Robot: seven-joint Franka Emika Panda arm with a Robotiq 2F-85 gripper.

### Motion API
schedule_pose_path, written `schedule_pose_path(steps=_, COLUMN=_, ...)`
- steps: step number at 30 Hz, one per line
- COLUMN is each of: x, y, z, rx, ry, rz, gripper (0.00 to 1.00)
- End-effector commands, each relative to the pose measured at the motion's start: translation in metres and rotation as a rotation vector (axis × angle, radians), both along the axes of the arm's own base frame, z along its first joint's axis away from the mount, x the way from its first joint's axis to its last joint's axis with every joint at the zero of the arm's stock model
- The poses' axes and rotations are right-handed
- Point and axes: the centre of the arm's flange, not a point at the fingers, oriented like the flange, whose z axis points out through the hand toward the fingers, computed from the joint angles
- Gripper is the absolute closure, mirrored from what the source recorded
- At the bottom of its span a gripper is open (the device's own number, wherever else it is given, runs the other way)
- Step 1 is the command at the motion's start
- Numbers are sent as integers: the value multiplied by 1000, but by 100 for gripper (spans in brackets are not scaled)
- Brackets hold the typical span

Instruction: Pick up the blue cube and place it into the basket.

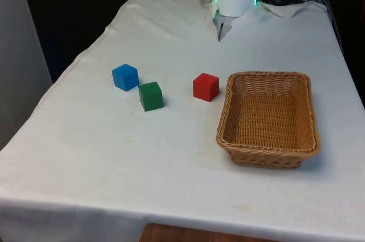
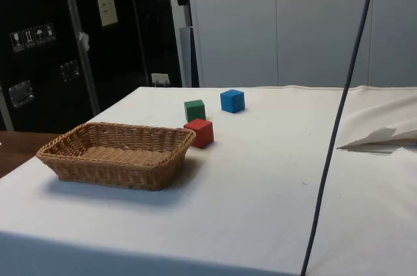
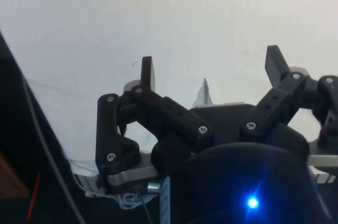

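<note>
The black two-finger gripper (image 3: 211,68) hangs wide open, empty — the small blue wooden cube (image 1: 125,76) sits well apart, toward the front view's left of the woven wicker basket (image 1: 308,113).

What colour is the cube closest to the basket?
Red: the red cube sits just beside the basket, clearest in the front view.

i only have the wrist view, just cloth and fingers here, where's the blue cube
Observer: The blue cube sits on the cloth toward the front view's left, with nothing holding it.
Operator: anything close to it
Observer: A green cube stands just beside it; a red cube is farther toward the basket.
Operator: basket got anything in it
Observer: No, the basket is empty in the side view.
</note>
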Motion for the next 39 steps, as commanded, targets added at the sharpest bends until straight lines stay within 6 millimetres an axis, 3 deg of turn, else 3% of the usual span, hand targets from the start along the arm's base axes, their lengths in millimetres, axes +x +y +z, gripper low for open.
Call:
schedule_pose_path(steps=1, x=0, y=-4, z=-1, rx=-13, ry=-12, rz=0, gripper=0)
schedule_pose_path(steps=23, x=-13, y=-53, z=-23, rx=-98, ry=-33, rz=-18, gripper=0)
schedule_pose_path(steps=31, x=-23, y=-83, z=-39, rx=-126, ry=-68, rz=-23, gripper=0)
schedule_pose_path(steps=32, x=-21, y=-79, z=-38, rx=-121, ry=-55, rz=-25, gripper=0)
schedule_pose_path(steps=33, x=-24, y=-89, z=-43, rx=-126, ry=-70, rz=-25, gripper=0)
schedule_pose_path(steps=39, x=-32, y=-113, z=-59, rx=-123, ry=-77, rz=-29, gripper=0)
